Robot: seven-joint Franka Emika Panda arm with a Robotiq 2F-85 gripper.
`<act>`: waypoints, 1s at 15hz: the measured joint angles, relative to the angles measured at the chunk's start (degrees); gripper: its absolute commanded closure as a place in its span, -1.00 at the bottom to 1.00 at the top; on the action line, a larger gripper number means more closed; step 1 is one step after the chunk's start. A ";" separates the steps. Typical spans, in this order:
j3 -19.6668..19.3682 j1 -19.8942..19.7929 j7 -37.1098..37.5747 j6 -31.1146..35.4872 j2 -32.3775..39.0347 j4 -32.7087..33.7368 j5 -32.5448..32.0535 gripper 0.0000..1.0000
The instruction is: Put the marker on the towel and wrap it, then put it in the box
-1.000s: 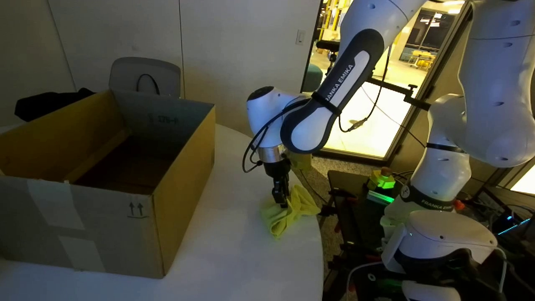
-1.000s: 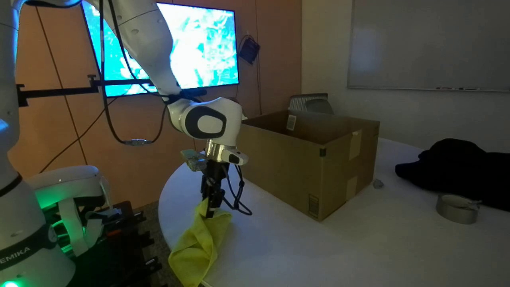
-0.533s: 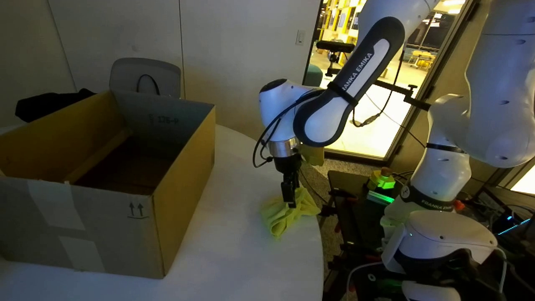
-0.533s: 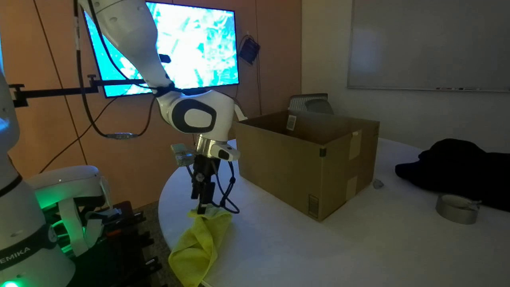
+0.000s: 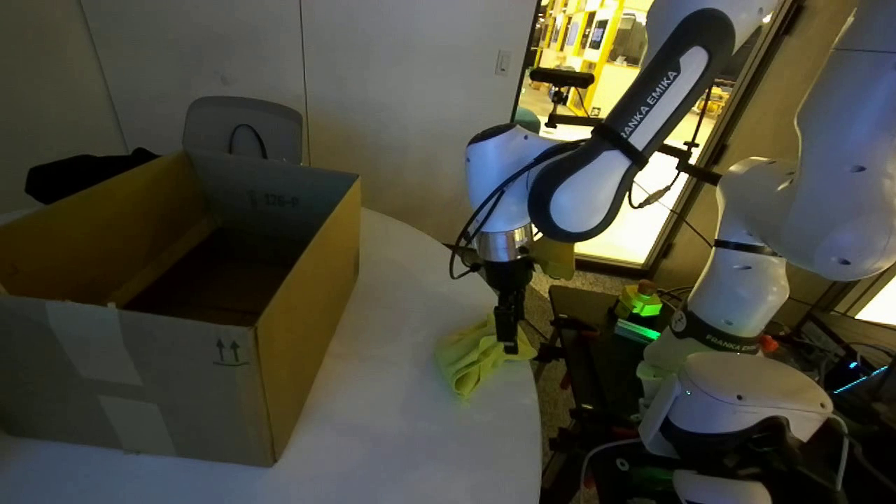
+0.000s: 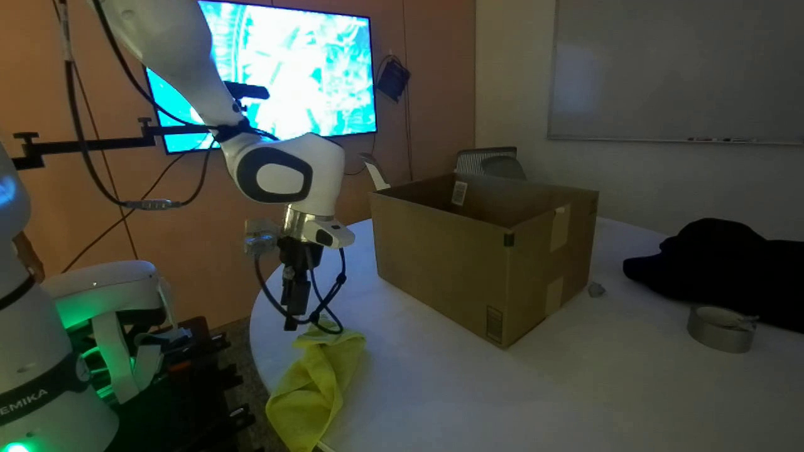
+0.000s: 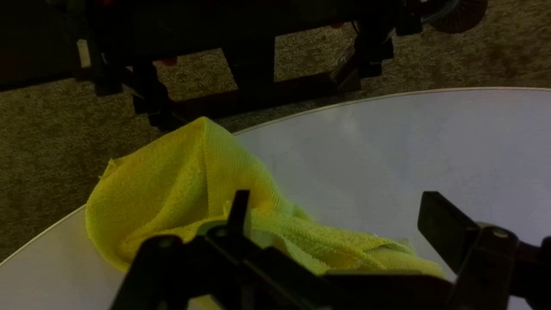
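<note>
At the robot-side edge of the white tabletop [image 7: 387,150], the black gripper [image 7: 336,206] hangs wide, empty, by a crumpled yellow towel [image 6: 315,380]; probably mid-wrap; next, pinch a fold.

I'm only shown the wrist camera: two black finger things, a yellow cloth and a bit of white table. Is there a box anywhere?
Observer: Yes, a cardboard box stands on the same table, open at the top.
Visitor: Oh! Is it touching the yellow cloth I'm looking at?
Observer: No, in both exterior views there is a gap between the two.
</note>
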 measured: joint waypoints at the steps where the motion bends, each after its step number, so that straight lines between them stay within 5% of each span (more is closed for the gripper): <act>1: 0.53 0.20 0.00 1.73 -0.04 -0.86 0.30 -1.00; 8: 1.34 1.32 3.59 16.16 5.42 -3.45 -5.14 -1.00; 15: -5.88 2.78 6.10 23.50 10.67 -1.56 -21.14 -1.00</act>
